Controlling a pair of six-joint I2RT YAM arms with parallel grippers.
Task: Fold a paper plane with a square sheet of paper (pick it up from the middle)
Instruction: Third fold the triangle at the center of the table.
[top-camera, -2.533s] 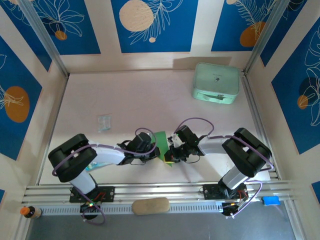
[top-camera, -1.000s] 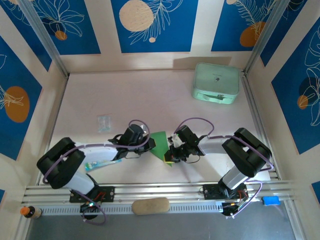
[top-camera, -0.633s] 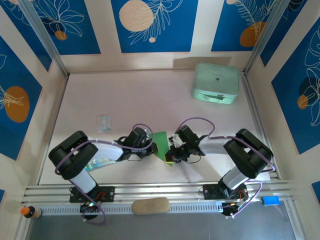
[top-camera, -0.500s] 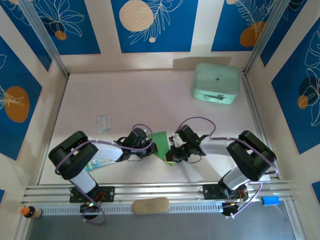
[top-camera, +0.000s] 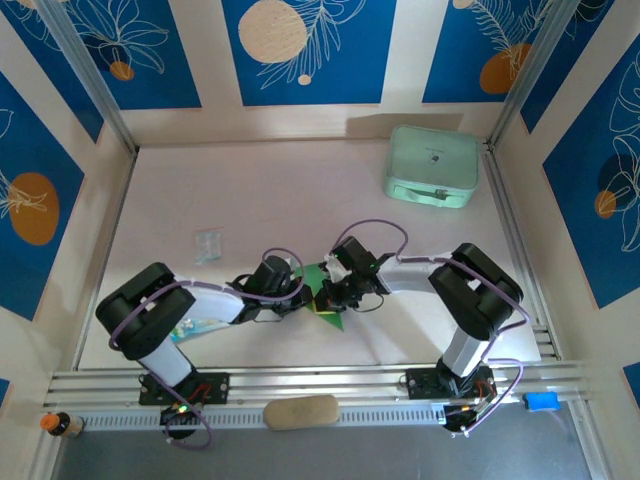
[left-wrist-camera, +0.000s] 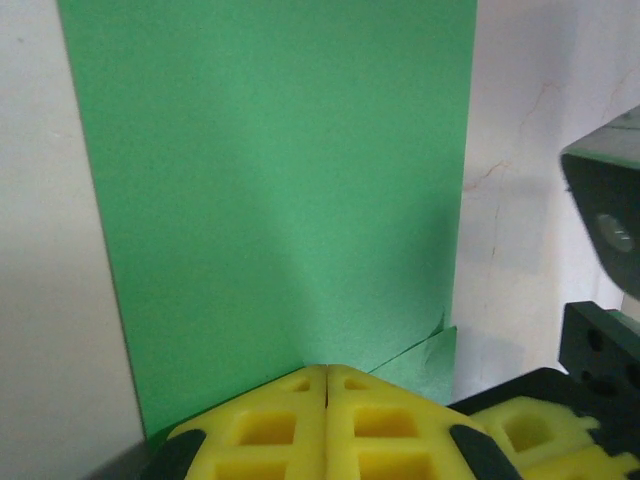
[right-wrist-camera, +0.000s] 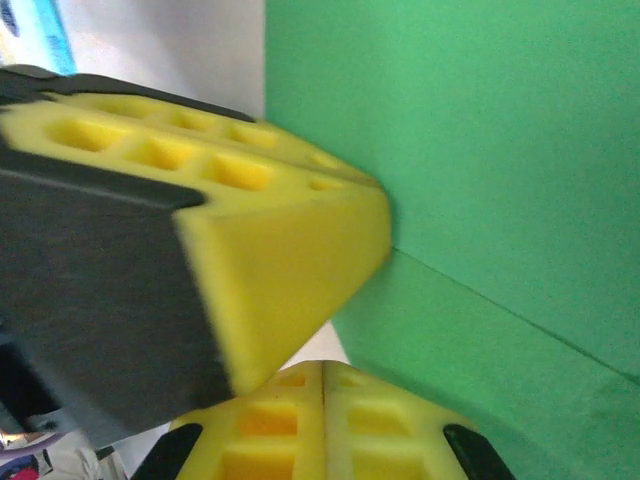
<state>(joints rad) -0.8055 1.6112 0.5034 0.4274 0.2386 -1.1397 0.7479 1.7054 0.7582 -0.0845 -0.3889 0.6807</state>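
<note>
Left gripper (top-camera: 306, 293): jaws closed, yellow pads (left-wrist-camera: 310, 395) flush together, no gap. Presses tip-down on near edge of green sheet of paper (left-wrist-camera: 280, 180), beside a small folded flap. Pinched or merely pinned under the tip: can't tell.

Right gripper (top-camera: 326, 297): closed too, pads (right-wrist-camera: 340, 395) meeting along 1 seam. Sits on the sheet right beside the left fingers (right-wrist-camera: 290, 250); touching or a hair apart, can't tell.

Sheet: flat on pale table (top-camera: 250, 200), roughly mid-width, toward the front edge, between the 2 wrists. 1 crease visible in right wrist view; pointed corner poking out toward the arm bases in top view.

Elsewhere: mint case (top-camera: 432, 165) at far right corner, small clear packet (top-camera: 208, 245) at left, both well apart from the paper.
</note>
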